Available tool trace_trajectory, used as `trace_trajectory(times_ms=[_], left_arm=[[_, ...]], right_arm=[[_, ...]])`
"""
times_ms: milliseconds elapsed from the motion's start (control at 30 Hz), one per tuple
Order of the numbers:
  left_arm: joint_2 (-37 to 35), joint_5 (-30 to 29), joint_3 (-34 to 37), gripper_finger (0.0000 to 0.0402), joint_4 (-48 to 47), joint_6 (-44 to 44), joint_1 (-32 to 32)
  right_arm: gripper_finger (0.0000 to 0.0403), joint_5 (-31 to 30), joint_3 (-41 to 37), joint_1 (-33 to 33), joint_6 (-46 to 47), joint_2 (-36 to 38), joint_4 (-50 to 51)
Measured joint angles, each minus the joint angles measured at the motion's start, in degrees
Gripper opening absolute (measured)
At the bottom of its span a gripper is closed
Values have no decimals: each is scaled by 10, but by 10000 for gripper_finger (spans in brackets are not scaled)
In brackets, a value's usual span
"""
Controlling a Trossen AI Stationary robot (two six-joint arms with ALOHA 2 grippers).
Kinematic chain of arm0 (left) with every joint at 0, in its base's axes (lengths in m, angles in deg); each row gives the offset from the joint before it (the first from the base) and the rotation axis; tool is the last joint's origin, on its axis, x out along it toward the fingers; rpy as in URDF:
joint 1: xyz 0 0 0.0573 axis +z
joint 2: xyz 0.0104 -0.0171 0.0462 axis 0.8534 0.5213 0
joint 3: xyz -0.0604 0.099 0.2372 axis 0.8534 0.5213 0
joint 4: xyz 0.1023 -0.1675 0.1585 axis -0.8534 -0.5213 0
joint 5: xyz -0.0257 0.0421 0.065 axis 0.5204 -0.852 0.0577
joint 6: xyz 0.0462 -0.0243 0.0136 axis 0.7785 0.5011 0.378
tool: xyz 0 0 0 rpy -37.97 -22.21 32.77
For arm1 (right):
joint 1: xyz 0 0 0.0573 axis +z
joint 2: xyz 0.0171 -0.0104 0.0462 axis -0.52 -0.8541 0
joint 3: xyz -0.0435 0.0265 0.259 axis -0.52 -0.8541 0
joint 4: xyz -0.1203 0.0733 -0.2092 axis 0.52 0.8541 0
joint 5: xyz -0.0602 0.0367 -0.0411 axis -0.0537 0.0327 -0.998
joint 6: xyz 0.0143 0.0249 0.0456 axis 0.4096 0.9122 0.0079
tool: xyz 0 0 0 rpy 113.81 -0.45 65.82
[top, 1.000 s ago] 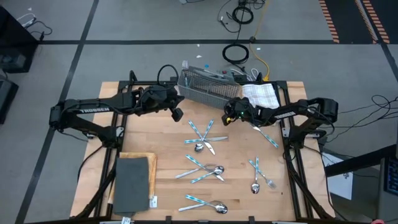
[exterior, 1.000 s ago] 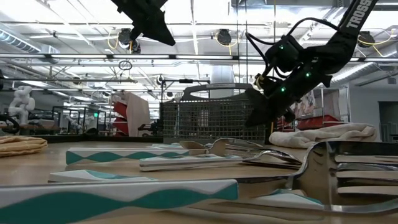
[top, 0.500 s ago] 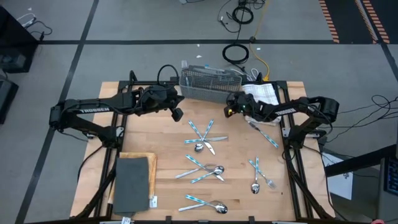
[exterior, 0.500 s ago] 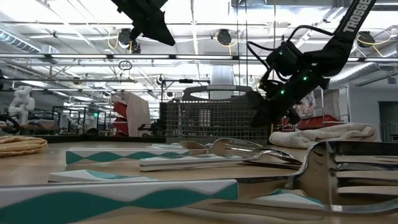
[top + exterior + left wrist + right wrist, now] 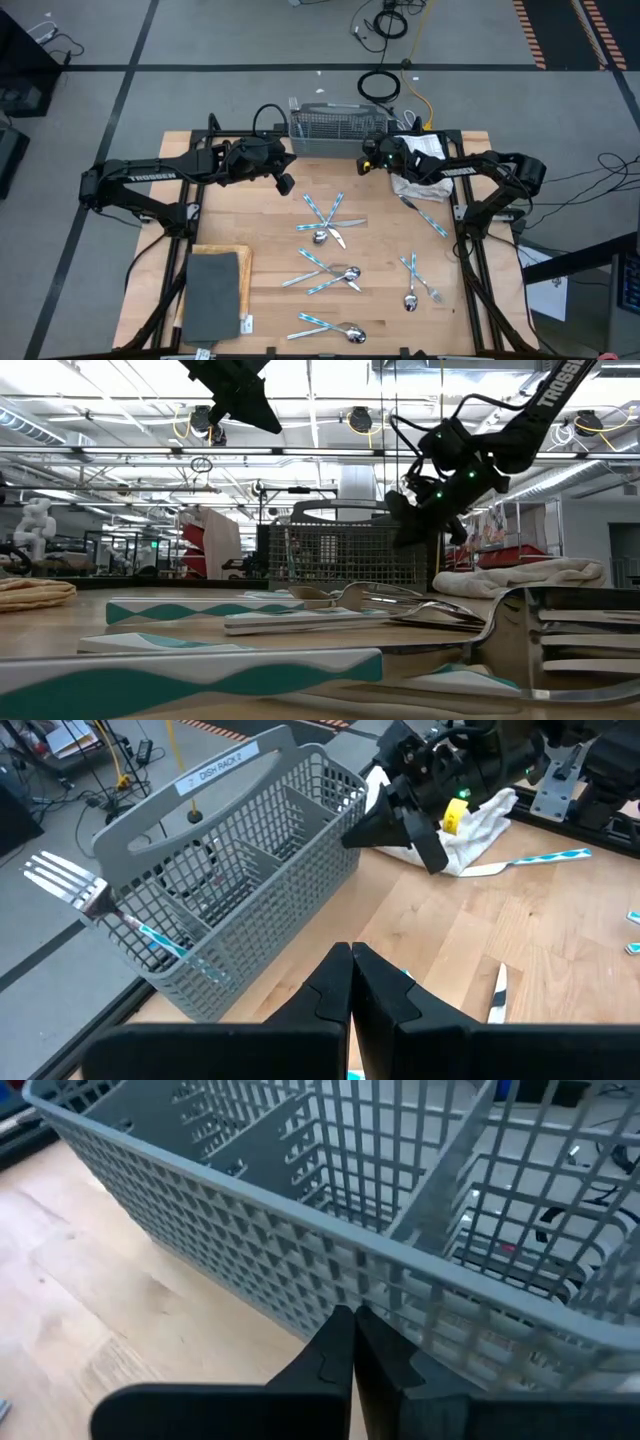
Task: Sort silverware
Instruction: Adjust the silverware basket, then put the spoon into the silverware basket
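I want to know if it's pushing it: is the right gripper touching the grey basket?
Cannot tell. In the right wrist view the shut right gripper sits right against the basket wall, but no view plainly shows contact or a gap.

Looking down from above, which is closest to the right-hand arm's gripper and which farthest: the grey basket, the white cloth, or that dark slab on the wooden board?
From the right gripper, in the high view:
1. Grey mesh basket: right by its fingers, at the table's far edge.
2. White cloth: just behind the gripper, under that arm, slightly farther.
3. Dark slab: farthest, at the near left corner.
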Motion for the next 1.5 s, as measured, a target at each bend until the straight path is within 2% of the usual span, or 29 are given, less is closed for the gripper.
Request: trace_trajectory(times_ms=[133,267,433,533,667,833,900,1033,1200,1333,1500], left_arm=[[0,0,0,9,0,0,0],[0,0,0,8,0,0,0],[0,2,0,9,-2,-3,0],[0,20,0,8,-3,-23,0],[0,76,1,8,-5,-30,-1],[0,155,8,8,-14,-30,-3],[0,168,11,9,-28,-30,-6],[0,172,13,9,-67,-28,-19],[0,173,13,9,-112,-26,-46],[0,174,13,9,-140,-26,-67],[0,171,13,9,-147,-26,-78]], right_arm=[[0,6,5,3,-8,0,5],[0,40,5,12,9,0,17],[0,50,5,40,17,0,33],[0,83,5,62,17,0,33],[0,203,5,100,-3,8,33],[0,429,5,148,8,18,49],[0,481,5,173,35,18,77],[19,496,5,240,45,18,177],[74,497,5,326,49,18,336],[114,497,6,381,87,31,381],[125,477,51,427,122,61,478]])
